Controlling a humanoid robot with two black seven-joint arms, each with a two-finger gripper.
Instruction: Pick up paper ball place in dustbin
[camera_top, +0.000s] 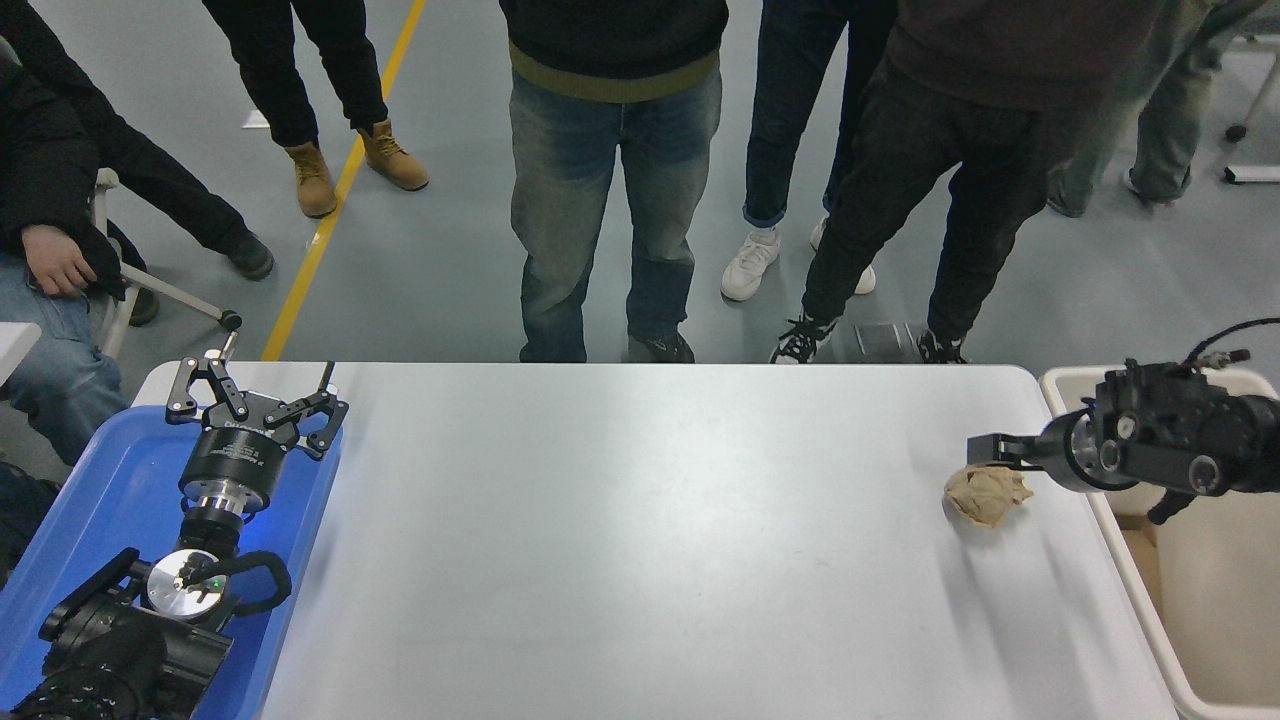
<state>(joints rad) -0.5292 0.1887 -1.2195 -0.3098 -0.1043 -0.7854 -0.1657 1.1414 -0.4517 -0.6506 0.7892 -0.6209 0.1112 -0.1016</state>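
Note:
The tan, wrinkly paper ball (985, 496) lies on the white table (640, 540) near its right edge. My right gripper (992, 456) reaches in from the right, low over the table and right at the ball's far upper side. It looks open and holds nothing. One finger (988, 446) shows just above the ball; the other is hidden. The beige dustbin (1062, 384) stands beside the table's right edge, under my right wrist. My left gripper (256, 396) is parked open over the blue tray at the lower left.
A blue tray (90, 500) lies under my left arm. Several people stand along the table's far side, and one sits at the far left. The dustbin's long wall (1130, 590) runs along the table's right edge.

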